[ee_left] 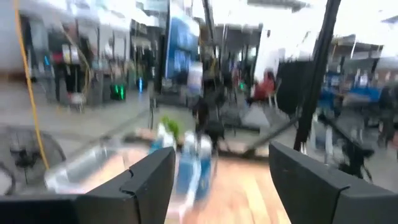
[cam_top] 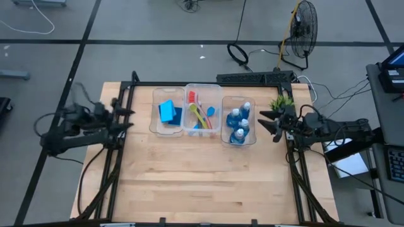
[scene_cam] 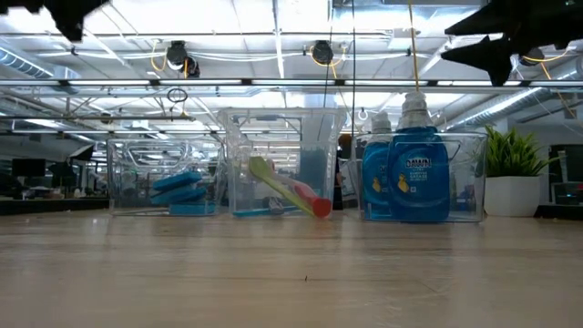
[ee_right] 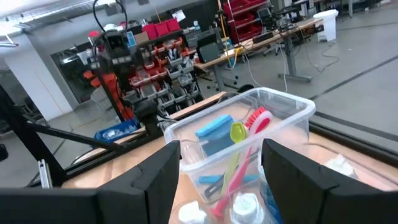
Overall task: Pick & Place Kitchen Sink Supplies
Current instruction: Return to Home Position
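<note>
The left gripper (cam_top: pixel 128 119) hangs over the left edge of the pale wooden table (cam_top: pixel 202 183). Its fingers are spread wide w/ nothing btwn them, tips aimed toward the row of bins, near the first bin but apart from it. The right gripper (cam_top: pixel 267 123) sits opposite at the right edge, also spread & empty, tips just beside the last bin as seen from above. In the low view both hang high up, well clear of the tabletop.

Three bins stand side by side across the far part of the table.
- The left clear plastic bin (cam_top: pixel 154 113) holds the flat blue rectangular sponges (cam_top: pixel 166 111), stacked. A light blue one lies on top and a darker blue sponge (cam_top: pixel 178 116) shows on the side toward the mid bin. Exact count can't be told.
- The middle clear plastic bin (cam_top: pixel 203 86) holds the slim long-handled brushes, lying slanted & crossing each other: a red brush (cam_top: pixel 191 98), a yellow-green brush (cam_top: pixel 201 115) and a blue brush (cam_top: pixel 210 112).
- The right clear plastic bin (cam_top: pixel 254 129) is set a bit nearer the front than the other two. It holds the small blue bottles w/ pale caps (cam_top: pixel 238 123), upright & packed close. The low view shows two at the front wall, others behind.

A small green potted plant in a white pot (cam_top: pixel 282 101) stands at the far right corner, outside the bins, just beside the right gripper.

All supplies in view sit inside bins.
</note>
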Robot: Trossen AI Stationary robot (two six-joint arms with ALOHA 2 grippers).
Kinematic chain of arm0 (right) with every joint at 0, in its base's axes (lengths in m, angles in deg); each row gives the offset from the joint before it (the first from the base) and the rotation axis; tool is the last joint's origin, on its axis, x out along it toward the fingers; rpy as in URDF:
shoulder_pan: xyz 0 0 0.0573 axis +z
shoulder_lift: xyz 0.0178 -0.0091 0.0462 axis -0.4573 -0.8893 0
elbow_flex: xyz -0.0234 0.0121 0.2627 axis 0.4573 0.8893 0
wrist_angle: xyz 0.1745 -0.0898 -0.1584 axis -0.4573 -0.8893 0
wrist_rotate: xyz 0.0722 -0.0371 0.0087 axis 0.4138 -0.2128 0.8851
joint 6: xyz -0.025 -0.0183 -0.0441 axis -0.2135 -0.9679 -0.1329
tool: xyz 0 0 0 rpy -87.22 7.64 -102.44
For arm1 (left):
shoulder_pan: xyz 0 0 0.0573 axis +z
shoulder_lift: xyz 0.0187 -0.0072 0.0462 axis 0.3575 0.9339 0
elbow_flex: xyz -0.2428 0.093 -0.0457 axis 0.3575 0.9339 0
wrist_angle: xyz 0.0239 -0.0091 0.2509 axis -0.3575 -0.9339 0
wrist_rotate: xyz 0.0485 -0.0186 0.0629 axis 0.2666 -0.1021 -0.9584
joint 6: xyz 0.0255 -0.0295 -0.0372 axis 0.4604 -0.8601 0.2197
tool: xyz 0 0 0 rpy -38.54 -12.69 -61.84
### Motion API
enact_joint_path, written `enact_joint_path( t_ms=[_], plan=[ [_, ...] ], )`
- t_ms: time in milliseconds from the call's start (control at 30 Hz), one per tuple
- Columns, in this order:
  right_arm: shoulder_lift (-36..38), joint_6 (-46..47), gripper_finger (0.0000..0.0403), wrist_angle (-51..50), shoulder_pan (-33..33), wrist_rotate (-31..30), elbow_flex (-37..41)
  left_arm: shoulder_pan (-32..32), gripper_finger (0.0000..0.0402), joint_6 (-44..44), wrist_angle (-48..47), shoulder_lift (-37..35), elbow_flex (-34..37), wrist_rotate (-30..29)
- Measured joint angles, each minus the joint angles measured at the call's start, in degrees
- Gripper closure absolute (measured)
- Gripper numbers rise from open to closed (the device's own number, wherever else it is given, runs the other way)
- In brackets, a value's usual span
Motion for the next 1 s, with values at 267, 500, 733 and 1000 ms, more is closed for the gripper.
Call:
enact_joint_path(
  t_ms=[267,500,733,1000],
  plan=[
    [1.50,1.31,0.0190,0.09,0.00,0.07,2.50,-0.13,0.0131,-1.18,10.41,0.07,12.10,0.40],
    [1.58,0.81,0.0190,0.02,0.00,-0.04,4.01,-0.24,0.0144,-2.45,15.09,0.01,19.67,-2.73],
    [1.58,0.76,0.0190,1.99,0.00,-0.26,7.06,-0.22,0.0153,-2.66,9.74,0.00,20.42,-6.58],
    [3.44,-0.04,0.0190,16.10,0.01,-0.17,16.13,-0.22,0.0138,-1.25,6.98,0.00,20.38,-6.96]
  ],
)
